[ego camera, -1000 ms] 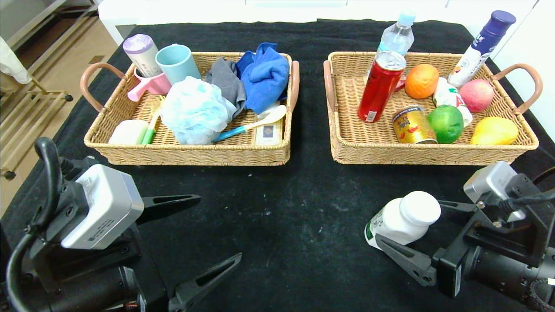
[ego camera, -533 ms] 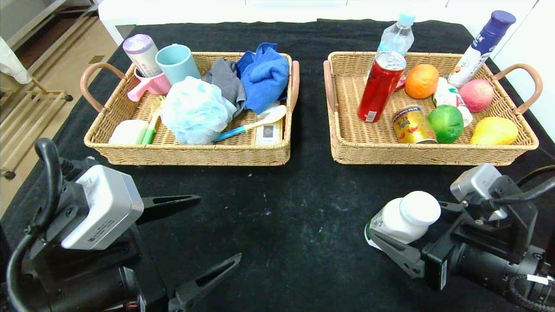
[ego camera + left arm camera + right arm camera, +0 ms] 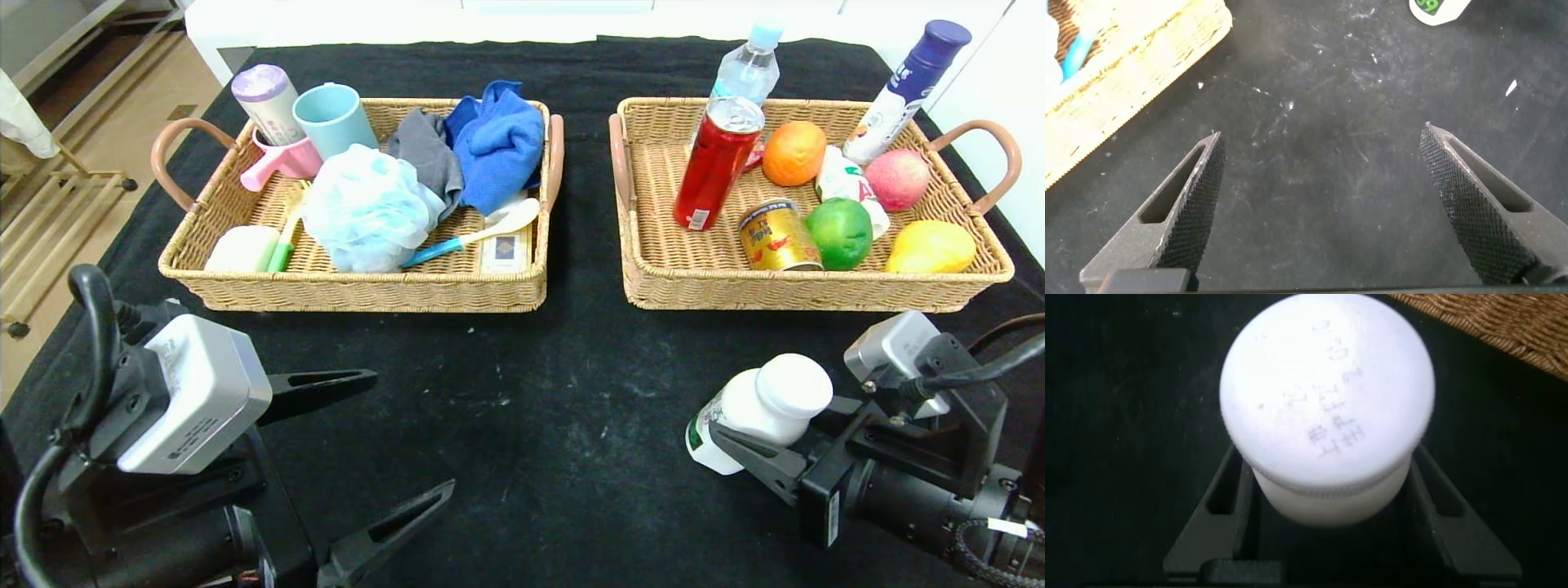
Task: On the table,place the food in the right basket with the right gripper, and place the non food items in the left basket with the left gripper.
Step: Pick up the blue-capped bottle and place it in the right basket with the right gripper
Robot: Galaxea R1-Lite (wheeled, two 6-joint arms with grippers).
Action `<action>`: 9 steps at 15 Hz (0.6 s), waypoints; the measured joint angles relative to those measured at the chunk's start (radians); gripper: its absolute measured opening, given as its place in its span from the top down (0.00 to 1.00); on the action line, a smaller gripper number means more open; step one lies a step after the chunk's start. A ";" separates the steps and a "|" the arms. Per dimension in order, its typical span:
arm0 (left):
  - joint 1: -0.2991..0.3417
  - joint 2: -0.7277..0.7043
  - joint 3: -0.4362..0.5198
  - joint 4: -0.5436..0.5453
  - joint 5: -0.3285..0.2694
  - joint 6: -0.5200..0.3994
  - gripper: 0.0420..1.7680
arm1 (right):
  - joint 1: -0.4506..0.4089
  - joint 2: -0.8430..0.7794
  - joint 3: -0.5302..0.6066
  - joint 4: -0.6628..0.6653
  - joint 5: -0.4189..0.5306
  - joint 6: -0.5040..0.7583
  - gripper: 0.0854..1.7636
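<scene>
Right gripper [image 3: 763, 429]: low over the near right part of the desk [image 3: 555, 408], its fingers [image 3: 1221, 510] clamped on both sides of the white bottle.
White bottle [image 3: 759, 408]: tilted, in front of the right basket [image 3: 808, 290], outside it. It has a white cap [image 3: 1327, 392] with faint printed characters that I cannot read, and a green label [image 3: 1429, 6] with white figures, not clear.
Left gripper [image 3: 359, 457]: over the near left of the desk, fingers [image 3: 1188, 204] wide apart, holding nothing.
Left basket [image 3: 359, 290]: holds cloths, cups and a bath sponge.
Gold can [image 3: 777, 237]: lies in the right basket, red print unreadable.
</scene>
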 joint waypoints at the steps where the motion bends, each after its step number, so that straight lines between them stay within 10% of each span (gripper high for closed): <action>1: 0.000 0.000 0.001 0.000 0.000 0.000 0.03 | 0.000 0.000 0.000 0.000 0.000 0.000 0.47; 9: -0.001 -0.001 0.003 -0.003 0.000 0.002 0.03 | 0.002 -0.028 -0.003 0.007 0.000 0.000 0.48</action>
